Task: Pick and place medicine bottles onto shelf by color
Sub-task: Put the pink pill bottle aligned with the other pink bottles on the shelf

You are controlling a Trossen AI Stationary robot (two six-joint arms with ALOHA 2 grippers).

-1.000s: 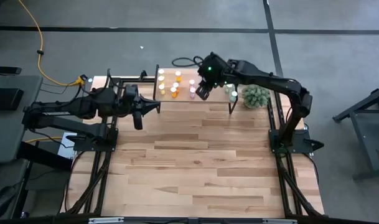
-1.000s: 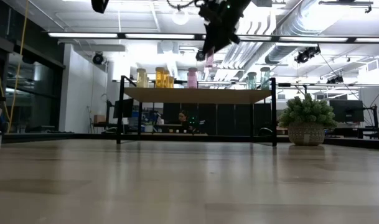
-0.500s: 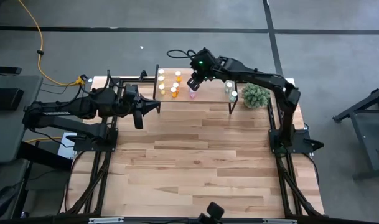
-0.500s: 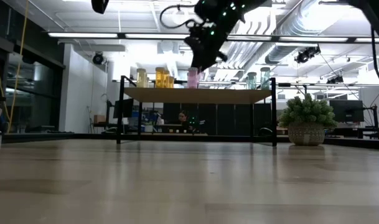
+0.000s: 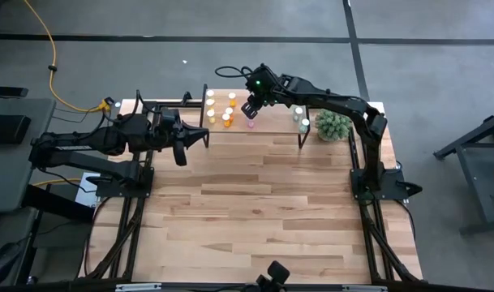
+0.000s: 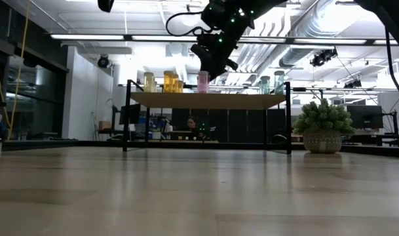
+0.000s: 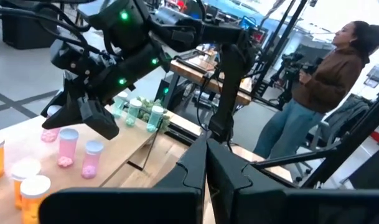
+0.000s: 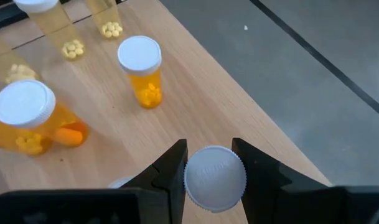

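The shelf [image 5: 275,123] stands at the table's far edge and carries yellow [image 5: 210,105], orange [image 5: 229,113], pink [image 5: 251,124] and teal [image 5: 299,118] bottles, grouped by colour. My right gripper [image 5: 251,107] is over the shelf's middle, just above the pink group [image 6: 203,82], shut on a white-capped bottle [image 8: 214,177]. In the left wrist view a pink body [image 7: 50,132] shows beneath its fingers, beside two standing pink bottles [image 7: 68,146]. My left gripper [image 5: 204,138] is shut and empty, hovering by the shelf's near left corner. My right gripper pinches the bottle's white cap [image 8: 195,180] between its two fingers [image 8: 170,168], one on each side. The fingers come from above, pointing down. The bottle is upright below them; the cap hides its body in the wrist view. Whether its base rests on the shelf, I cannot tell.
Orange bottles [image 8: 141,71] and yellow bottles [image 8: 58,31] stand on the shelf close to the held one. A green plant ball [image 5: 333,124] sits right of the shelf. A person [image 7: 326,81] stands beyond the table. The wood tabletop [image 5: 263,211] lies bare in front of the shelf.
My right gripper has carried the pink bottle toward the table's left along the shelf and a little down, from above the shelf's middle right to just over the pink group. It has stayed shut on the bottle.
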